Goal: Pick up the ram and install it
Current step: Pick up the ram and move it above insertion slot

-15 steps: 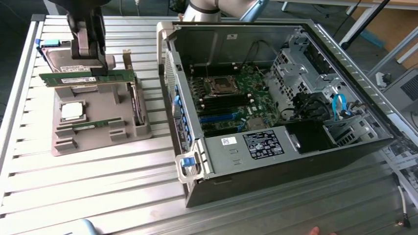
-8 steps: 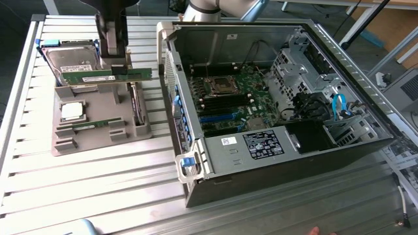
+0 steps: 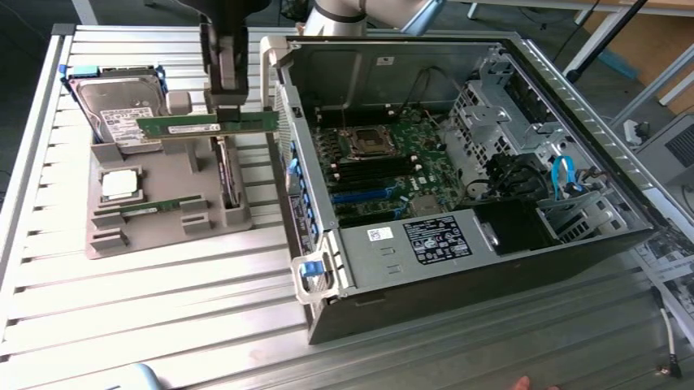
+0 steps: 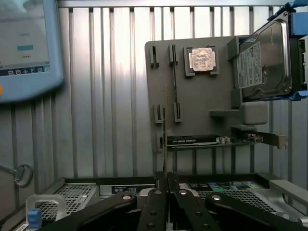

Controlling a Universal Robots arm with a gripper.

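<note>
My gripper is shut on the ram, a long thin green stick held level above the grey parts tray, just outside the open computer case. In the wrist view the ram shows edge-on, rising from between the black fingers, with the gripper clamped near its middle. A second green stick lies in a slot of the tray. The motherboard with its black memory slots lies open inside the case, to the exterior view's right of the gripper.
On the tray stand a hard drive, a silver processor and a green expansion card. The case's upright side wall stands between the tray and the motherboard. A teach pendant rests on the slatted table.
</note>
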